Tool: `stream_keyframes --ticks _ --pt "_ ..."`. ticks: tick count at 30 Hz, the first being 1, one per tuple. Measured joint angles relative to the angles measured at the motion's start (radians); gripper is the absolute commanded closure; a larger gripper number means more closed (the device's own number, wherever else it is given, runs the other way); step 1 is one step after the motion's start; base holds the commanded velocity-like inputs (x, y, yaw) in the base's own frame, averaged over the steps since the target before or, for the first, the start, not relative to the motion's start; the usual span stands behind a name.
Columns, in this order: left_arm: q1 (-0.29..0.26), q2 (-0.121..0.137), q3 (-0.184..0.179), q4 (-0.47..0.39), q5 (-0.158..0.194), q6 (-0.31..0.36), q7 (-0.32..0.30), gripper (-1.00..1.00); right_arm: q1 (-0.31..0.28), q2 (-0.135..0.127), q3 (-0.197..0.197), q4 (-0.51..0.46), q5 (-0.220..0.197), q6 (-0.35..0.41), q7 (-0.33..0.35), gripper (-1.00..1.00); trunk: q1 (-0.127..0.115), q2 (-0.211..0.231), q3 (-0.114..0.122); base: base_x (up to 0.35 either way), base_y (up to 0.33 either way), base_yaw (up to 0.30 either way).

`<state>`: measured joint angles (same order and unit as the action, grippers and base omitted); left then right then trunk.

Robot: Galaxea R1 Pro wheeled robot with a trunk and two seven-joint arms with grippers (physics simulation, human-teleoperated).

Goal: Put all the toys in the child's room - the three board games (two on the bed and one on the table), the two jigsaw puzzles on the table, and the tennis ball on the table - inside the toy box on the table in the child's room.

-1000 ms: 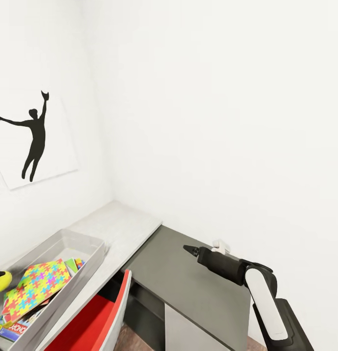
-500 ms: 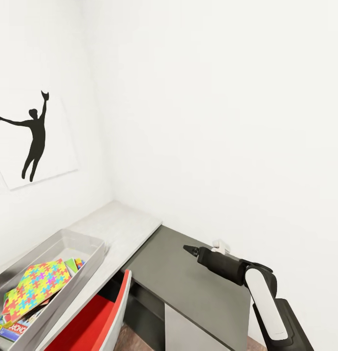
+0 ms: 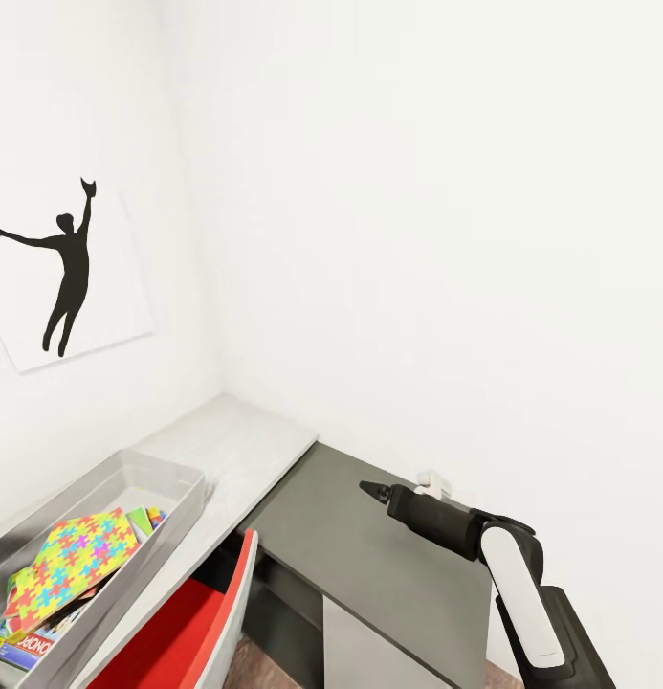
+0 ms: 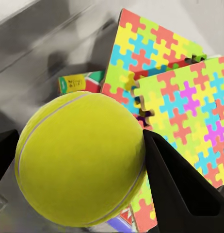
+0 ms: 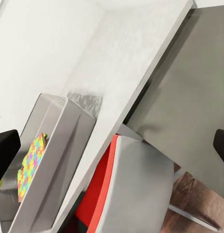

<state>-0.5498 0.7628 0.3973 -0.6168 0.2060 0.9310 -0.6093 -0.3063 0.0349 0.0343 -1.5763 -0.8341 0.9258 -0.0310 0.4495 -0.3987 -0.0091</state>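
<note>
In the left wrist view my left gripper [image 4: 77, 145] is shut on the yellow tennis ball [image 4: 80, 160], one black finger on each side of it. It hangs above the open grey toy box [image 4: 49, 43]. Two jigsaw puzzles [image 4: 189, 111] lie overlapping in the box, on top of a board game [image 4: 78, 82]. The head view has the toy box [image 3: 168, 474] on the pale table [image 3: 245, 440] at lower left, with a jigsaw puzzle [image 3: 73, 560] and a board game [image 3: 25, 651] inside. My right gripper [image 3: 374, 492] hovers open and empty over the dark side unit [image 3: 369, 565].
A red-and-grey chair [image 3: 187, 632] is tucked under the table's edge beside the side unit. White walls meet in a corner behind the table, with a black silhouette picture [image 3: 68, 277] on the left wall. Wood floor [image 5: 189, 194] lies beyond the chair.
The tennis ball at the head view's left edge has slid out to the left, leaving just a yellow sliver. The right arm has not moved.
</note>
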Motion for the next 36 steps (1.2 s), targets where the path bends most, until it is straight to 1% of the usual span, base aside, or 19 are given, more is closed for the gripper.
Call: stream_keyframes --ticks 2,3,5,10,14,16,21,23,27,31,36 --pt "0.000 -0.014 0.000 0.000 0.000 -0.034 0.017 1.00 0.000 0.000 0.000 0.000 0.000 0.000 0.000 -1.00 0.000 0.000 0.000 0.000 0.000 0.000" --pt "-0.001 -0.025 0.000 0.000 0.000 -0.056 0.039 1.00 0.000 0.000 0.000 0.000 0.000 0.000 0.000 -1.00 0.000 0.000 0.000 0.000 0.000 0.000" --pt "-0.001 -0.038 0.001 0.000 0.000 -0.072 0.069 1.00 0.000 0.000 0.000 0.000 0.000 0.000 0.000 -1.00 0.000 0.000 0.000 0.000 0.000 0.000" --pt "-0.003 -0.056 0.003 0.000 0.003 -0.086 0.102 1.00 0.000 0.000 0.000 0.000 0.000 0.000 0.000 -1.00 0.000 0.000 0.000 0.000 0.000 0.000" --pt "-0.003 -0.063 0.005 0.000 0.001 -0.107 0.116 1.00 0.000 0.000 0.000 0.000 0.000 0.000 0.000 -1.00 0.000 0.000 0.000 0.000 0.000 0.000" --pt "-0.004 -0.067 0.006 0.000 0.002 -0.118 0.145 1.00 0.000 0.000 0.000 0.000 0.000 0.000 0.000 -1.00 0.000 0.000 0.000 0.000 0.000 0.000" --pt "-0.007 -0.086 0.007 0.000 0.006 -0.127 0.245 1.00 0.000 0.000 0.000 0.000 0.000 0.000 0.000 -1.00 0.000 0.000 0.000 0.000 0.000 0.000" --pt "-0.007 -0.089 0.007 0.000 0.006 -0.127 0.262 1.00 0.000 0.000 0.000 0.000 0.000 0.000 0.000 -1.00 0.000 0.000 0.000 0.000 0.000 0.000" --pt "-0.008 -0.092 0.007 0.000 0.007 -0.128 0.279 1.00 0.000 0.000 0.000 0.000 0.000 0.000 0.000 -1.00 0.000 0.000 0.000 0.000 0.000 0.000" --pt "-0.008 -0.096 0.008 -0.002 0.007 -0.131 0.281 1.00 0.000 0.000 0.000 0.000 0.000 0.000 0.001 -1.00 0.000 0.000 0.000 0.000 0.000 0.000" --pt "-0.008 -0.099 0.008 -0.002 0.007 -0.172 0.294 1.00 0.000 0.000 0.000 0.000 0.000 0.000 0.001 -1.00 0.000 0.000 0.000 0.000 0.000 0.000"
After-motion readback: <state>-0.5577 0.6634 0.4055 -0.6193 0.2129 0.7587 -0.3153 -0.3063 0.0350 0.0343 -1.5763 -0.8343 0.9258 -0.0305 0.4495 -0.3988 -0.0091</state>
